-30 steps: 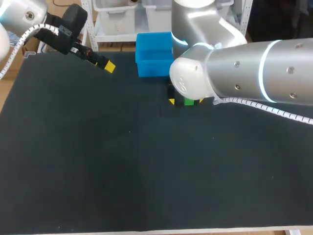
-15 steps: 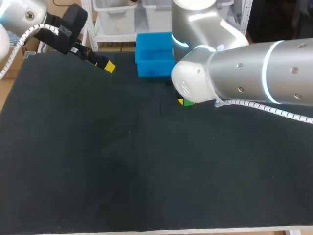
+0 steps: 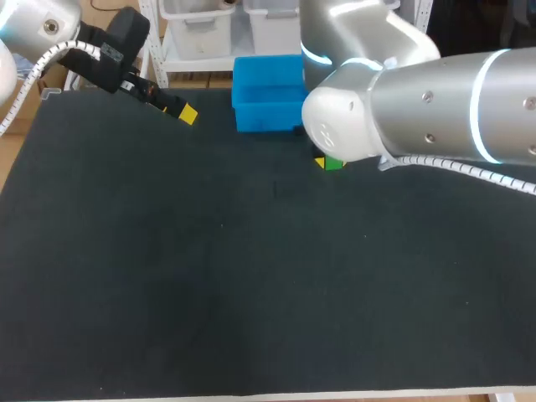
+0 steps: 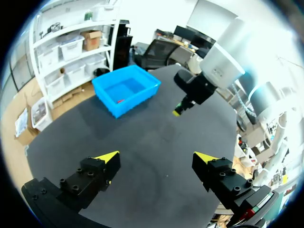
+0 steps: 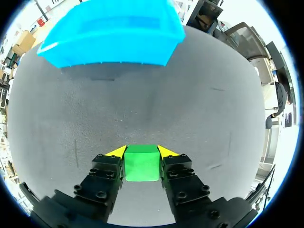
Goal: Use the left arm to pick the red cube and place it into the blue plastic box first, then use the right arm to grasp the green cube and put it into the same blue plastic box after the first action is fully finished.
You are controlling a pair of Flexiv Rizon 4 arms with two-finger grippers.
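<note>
My right gripper (image 5: pixel 141 152) is shut on the green cube (image 5: pixel 141 163), both yellow tips pressing its sides. In the head view the green cube (image 3: pixel 334 164) peeks out under my right arm, just right of the blue plastic box (image 3: pixel 266 105) at the table's back. From the right wrist, the blue box (image 5: pixel 111 35) lies ahead of the fingers. My left gripper (image 4: pixel 156 159) stands open and holds nothing, back left of the table (image 3: pixel 186 113). A small red cube (image 4: pixel 119 100) lies inside the blue box (image 4: pixel 126 89).
The black table mat (image 3: pixel 251 285) stretches bare across the middle and front. My bulky right arm (image 3: pixel 419 109) covers the back right part of the table and hides most of its own gripper in the head view.
My right gripper has shut on the green cube and shifted it a little to the right and toward the back. The left arm has kept still.
</note>
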